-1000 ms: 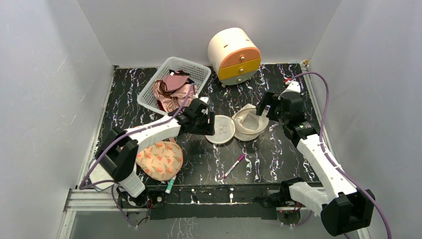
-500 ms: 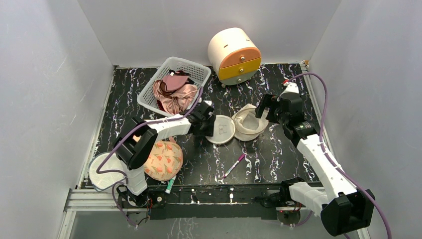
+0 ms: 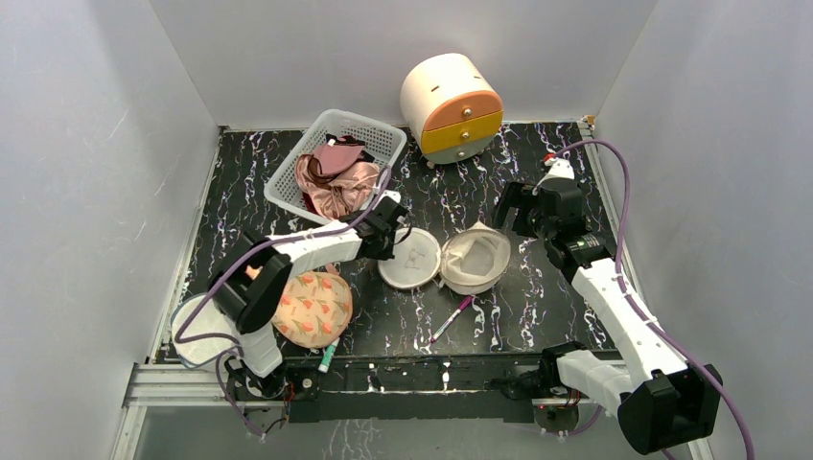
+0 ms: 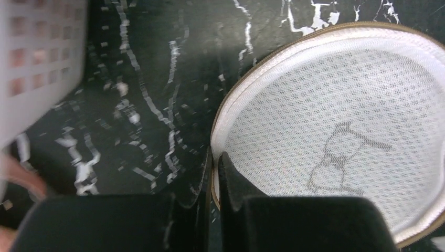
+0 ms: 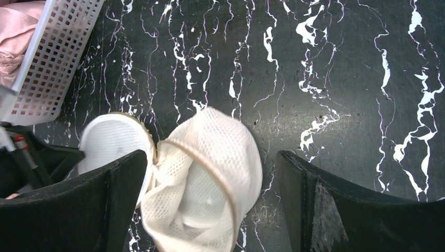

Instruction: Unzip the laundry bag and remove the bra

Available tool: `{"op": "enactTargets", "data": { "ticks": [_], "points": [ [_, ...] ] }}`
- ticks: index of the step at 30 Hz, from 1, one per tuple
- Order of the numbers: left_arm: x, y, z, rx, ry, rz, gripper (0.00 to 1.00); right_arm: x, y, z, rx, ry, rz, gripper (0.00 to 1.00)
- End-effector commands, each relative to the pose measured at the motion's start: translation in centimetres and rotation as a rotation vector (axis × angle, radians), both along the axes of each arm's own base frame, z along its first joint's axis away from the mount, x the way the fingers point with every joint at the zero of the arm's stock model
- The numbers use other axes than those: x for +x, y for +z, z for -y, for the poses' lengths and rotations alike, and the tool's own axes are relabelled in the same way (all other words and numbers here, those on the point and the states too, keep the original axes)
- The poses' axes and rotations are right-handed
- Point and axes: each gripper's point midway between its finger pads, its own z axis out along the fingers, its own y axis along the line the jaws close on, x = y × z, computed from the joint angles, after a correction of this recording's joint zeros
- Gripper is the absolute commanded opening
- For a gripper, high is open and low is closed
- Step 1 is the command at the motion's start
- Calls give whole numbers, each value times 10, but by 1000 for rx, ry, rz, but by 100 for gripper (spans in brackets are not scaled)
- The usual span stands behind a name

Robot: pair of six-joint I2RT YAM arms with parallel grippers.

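Gaping unzipped, the bag (image 3: 475, 257) lies centre, lid flat to its left; right gripper (image 5: 210, 168), fingers wide above the pouch, has no bra left inside to fetch; left gripper (image 4: 212, 176), pinching the lid's rim, should anchor it.

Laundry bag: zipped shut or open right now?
Open: the laundry bag has its flat printed lid flipped out beside the mesh body, mouth gaping upward.

laundry bag (image 4: 336, 105): white mesh cloth | table (image 5: 341, 63): black marbled, smooth | basket (image 5: 52, 52): white plastic lattice
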Motion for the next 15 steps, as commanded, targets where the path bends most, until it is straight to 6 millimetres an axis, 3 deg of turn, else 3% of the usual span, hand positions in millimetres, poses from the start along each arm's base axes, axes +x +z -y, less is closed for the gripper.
{"op": "enactTargets", "data": {
  "ticks": [1, 6, 11, 15],
  "points": [
    [4, 66, -24, 14, 14, 145, 0, 6, 6, -4, 5, 28, 31, 92],
    [1, 136, -27, -74, -27, 275, 0, 4, -6, -16, 29, 89, 1, 92],
    [6, 198, -43, -57, -1, 393, 0, -8, -12, -65, 153, 376, -32, 92],
    [13, 226, -42, -53, -2, 437, 0, -11, -25, -81, 198, 444, -98, 89]
  ]
}}
